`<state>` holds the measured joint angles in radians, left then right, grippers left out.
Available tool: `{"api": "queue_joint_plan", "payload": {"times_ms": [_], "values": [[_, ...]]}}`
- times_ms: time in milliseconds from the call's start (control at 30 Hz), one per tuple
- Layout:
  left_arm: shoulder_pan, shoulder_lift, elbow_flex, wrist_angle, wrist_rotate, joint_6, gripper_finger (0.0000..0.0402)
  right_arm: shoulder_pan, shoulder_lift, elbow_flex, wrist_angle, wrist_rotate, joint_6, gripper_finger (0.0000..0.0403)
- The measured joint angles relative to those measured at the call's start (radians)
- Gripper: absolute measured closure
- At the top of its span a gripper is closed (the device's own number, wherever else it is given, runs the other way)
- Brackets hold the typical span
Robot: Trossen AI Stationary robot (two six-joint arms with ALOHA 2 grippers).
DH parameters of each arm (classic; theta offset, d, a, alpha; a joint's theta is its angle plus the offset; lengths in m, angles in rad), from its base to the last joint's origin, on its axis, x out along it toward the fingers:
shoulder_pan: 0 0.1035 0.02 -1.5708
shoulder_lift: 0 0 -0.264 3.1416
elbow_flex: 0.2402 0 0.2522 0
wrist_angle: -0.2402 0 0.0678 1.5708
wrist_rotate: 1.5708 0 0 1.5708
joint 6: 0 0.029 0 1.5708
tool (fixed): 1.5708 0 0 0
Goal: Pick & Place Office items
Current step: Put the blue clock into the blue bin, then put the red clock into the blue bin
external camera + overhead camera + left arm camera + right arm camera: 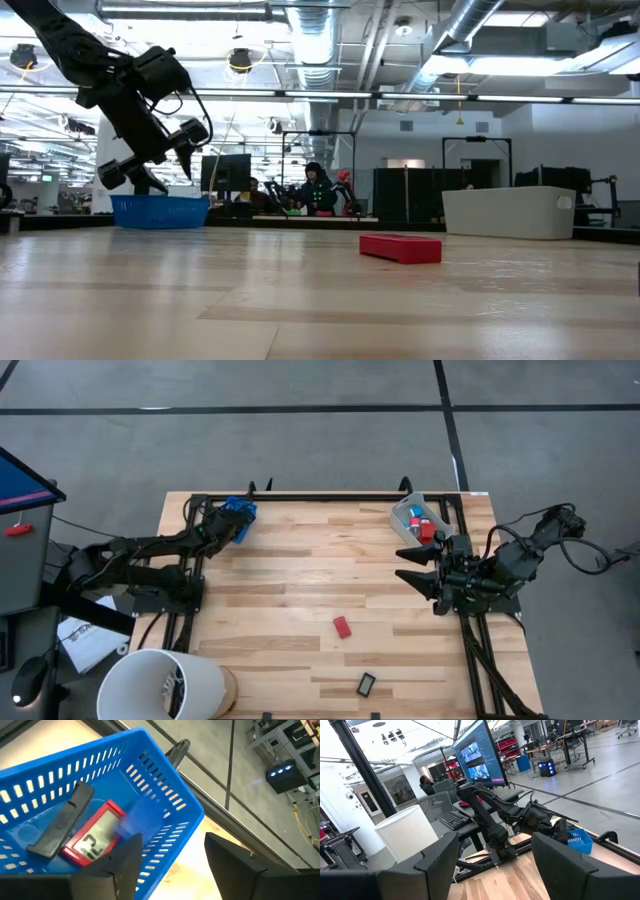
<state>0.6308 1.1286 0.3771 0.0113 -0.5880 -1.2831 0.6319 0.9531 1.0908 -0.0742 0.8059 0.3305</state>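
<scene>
My left gripper (228, 525) (172, 865) is open and hovers over the corner of the blue tray (241, 512) (160, 211) at the table's far left. One finger is over the tray's inside and the other beyond its wall. In the tray lie a red-framed piece with a light face (95, 835) and a black bar (62, 822). My right gripper (406, 565) (495, 870) is open and empty, just near of the clear grey bin (420, 518). A red block (342, 626) (400, 247) and a black rectangle (366, 683) lie flat on the table.
The grey bin holds red and blue pieces (425, 528). A white bucket (160, 685) stands at the near left corner. Black rails (320, 496) run along the table's far edge and sides. Bare wood lies between the two arms.
</scene>
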Motion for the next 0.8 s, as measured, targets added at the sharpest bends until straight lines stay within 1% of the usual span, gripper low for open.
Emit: {"api": "queue_joint_plan", "payload": {"times_ms": [233, 300, 367, 467, 567, 633, 700, 800], "values": [[-0.001, 0.0, 0.0, 0.013, -0.003, 0.0, 0.0142, 0.001, 0.0, 0.0, 0.001, 0.0, 0.002, 0.0158], [-0.005, 0.0, 0.0, 0.029, 0.029, 0.014, 0.0134, 0.001, 0.0, 0.0, 0.003, 0.0, 0.002, 0.0158], [-0.016, 0.0, 0.0, 0.07, 0.095, 0.075, 0.013, 0.001, 0.0, 0.0, 0.003, 0.0, 0.002, 0.0158], [-0.062, 0.0, 0.0, 0.174, 0.245, 0.244, 0.0129, 0.001, 0.0, 0.0, 0.004, 0.0, 0.002, 0.0158], [-0.153, 0.0, 0.0, 0.258, 0.39, 0.398, 0.0128, 0.001, 0.0, 0.0, 0.004, 0.0, 0.002, 0.0158], [-0.241, 0.0, 0.0, 0.3, 0.459, 0.506, 0.0128, 0.001, 0.0, 0.0, 0.004, 0.001, 0.002, 0.0158], [-0.349, 0.0, 0.0, 0.316, 0.517, 0.657, 0.0128, 0.0, 0.0, 0.0, 0.004, 0.001, 0.002, 0.0158], [-0.527, 0.0, 0.0, 0.289, 0.541, 0.913, 0.0128, 0.001, 0.0, 0.0, 0.005, 0.001, 0.002, 0.0158]]}}
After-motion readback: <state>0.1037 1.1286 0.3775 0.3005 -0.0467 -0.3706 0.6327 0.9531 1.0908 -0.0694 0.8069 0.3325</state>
